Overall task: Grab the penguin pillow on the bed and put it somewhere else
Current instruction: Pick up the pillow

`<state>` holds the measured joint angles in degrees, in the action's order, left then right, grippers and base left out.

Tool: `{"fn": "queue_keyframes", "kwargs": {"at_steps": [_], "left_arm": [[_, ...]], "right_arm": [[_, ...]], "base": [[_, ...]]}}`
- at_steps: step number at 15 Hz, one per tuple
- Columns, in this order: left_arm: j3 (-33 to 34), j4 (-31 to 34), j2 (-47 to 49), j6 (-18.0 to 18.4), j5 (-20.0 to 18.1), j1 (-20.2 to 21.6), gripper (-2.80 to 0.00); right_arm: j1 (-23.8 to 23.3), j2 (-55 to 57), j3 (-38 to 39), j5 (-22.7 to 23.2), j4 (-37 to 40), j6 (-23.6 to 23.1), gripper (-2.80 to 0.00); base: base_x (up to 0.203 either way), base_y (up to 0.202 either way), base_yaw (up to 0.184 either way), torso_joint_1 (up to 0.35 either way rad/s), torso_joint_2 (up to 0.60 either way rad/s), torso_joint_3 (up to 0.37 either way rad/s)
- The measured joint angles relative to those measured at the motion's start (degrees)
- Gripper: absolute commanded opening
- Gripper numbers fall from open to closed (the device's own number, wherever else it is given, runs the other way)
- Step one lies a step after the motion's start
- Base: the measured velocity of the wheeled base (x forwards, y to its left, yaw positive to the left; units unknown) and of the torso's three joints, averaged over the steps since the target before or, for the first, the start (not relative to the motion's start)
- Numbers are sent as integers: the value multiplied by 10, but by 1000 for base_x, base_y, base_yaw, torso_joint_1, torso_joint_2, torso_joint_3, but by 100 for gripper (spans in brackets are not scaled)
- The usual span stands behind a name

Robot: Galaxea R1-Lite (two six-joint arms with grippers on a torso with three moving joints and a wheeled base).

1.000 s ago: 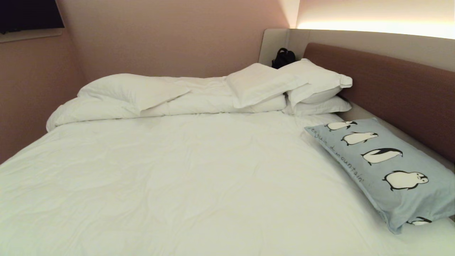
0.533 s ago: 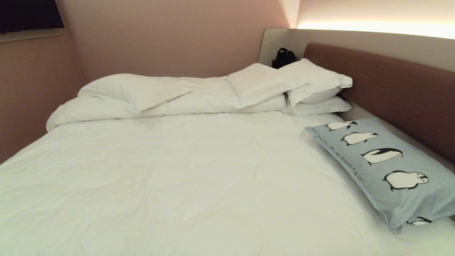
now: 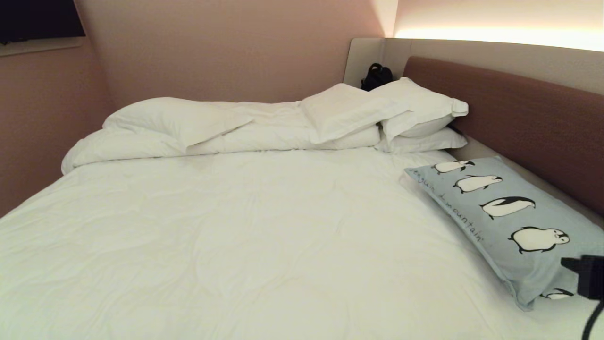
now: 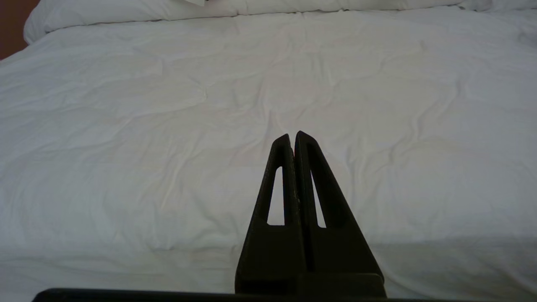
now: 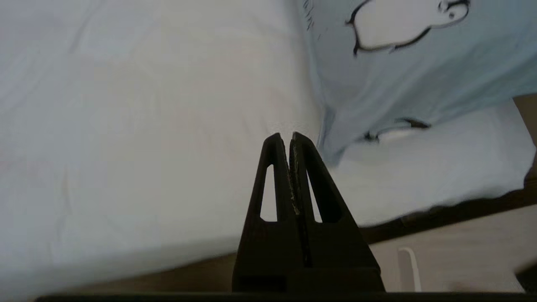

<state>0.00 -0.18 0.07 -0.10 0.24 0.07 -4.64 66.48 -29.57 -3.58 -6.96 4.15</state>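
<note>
Head view: penguin pillow [image 3: 509, 222] lying flat at the right side of the bed [image 3: 245, 236], alongside the brown headboard [image 3: 528, 123], near end by the bed's near right corner. Plain white pillows [image 3: 377, 113] stacked at the far end, beside a folded duvet [image 3: 179, 127]; small black bag [image 3: 376, 75] behind them. Dark part of the right arm [image 3: 587, 274] poking in at the right edge, over the pillow's near end. Right wrist view: right end effector [image 5: 285, 136] pinched fully together, empty, hovering above the sheet just beside the pillow's near corner. Left wrist view: left end effector [image 4: 292, 135] likewise pressed together, empty, aimed across bare sheet, well apart from the pillow.
</note>
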Motion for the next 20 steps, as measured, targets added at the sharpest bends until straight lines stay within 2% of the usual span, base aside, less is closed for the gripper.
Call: {"fn": "queue_keyframes", "kwargs": {"at_steps": [6, 10, 17, 18, 19, 20], "left_arm": [[0, 0, 0, 0, 0, 0, -280], [0, 0, 0, 0, 0, 0, -280], [0, 0, 0, 0, 0, 0, -280], [0, 0, 0, 1, 0, 0, -280], [0, 0, 0, 0, 0, 0, -280], [0, 0, 0, 0, 0, 0, -280]], "right_arm": [[-120, 254, -129, 17, -88, 52, -280], [-189, 370, -194, 32, -133, 58, -280], [-210, 460, -327, 41, -124, 69, -280], [-210, 469, -338, 42, -118, 75, -77], [-210, 477, -348, 42, -113, 79, 0], [-211, 484, -356, 42, -111, 80, 0]], "base": [[0, 0, 0, 0, 0, 0], [0, 0, 0, 0, 0, 0], [0, 0, 0, 0, 0, 0], [0, 0, 0, 0, 0, 0], [0, 0, 0, 0, 0, 0], [0, 0, 0, 0, 0, 0]]}}
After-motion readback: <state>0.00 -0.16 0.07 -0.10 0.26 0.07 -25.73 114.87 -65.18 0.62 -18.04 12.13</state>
